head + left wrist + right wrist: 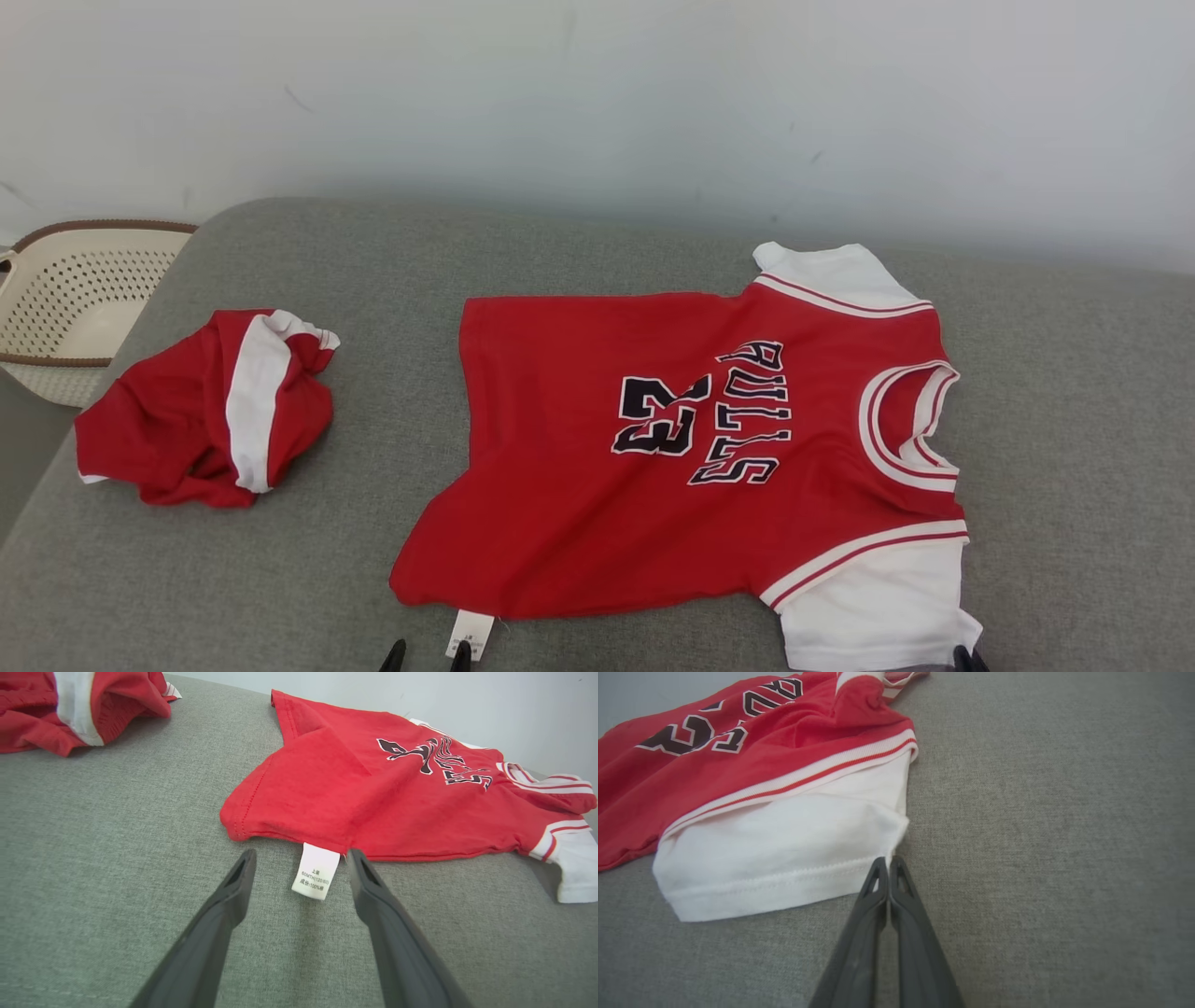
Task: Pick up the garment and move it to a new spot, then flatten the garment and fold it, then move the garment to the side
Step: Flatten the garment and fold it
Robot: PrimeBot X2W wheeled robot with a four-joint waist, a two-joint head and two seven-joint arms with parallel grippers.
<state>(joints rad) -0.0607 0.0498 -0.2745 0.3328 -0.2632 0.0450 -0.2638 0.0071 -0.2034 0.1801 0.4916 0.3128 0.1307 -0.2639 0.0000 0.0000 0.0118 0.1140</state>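
The garment [653, 448], a red jersey with black lettering and white sleeves, lies spread flat on the grey cushion [1074, 420]. My left gripper [427, 656] is open at its near hem. In the left wrist view, the left gripper [301, 856] has its fingers on either side of the white label [315, 871], and the garment [373, 798] lies just beyond them. My right gripper [971, 659] is at the near white sleeve. In the right wrist view, the right gripper [888, 859] is shut, with its tips pinching the sleeve's corner [892, 844].
A second red and white cloth [205, 411] lies crumpled on the cushion to the left. A cream perforated basket [75, 299] stands beyond the cushion's left edge. A pale wall [597, 112] rises behind.
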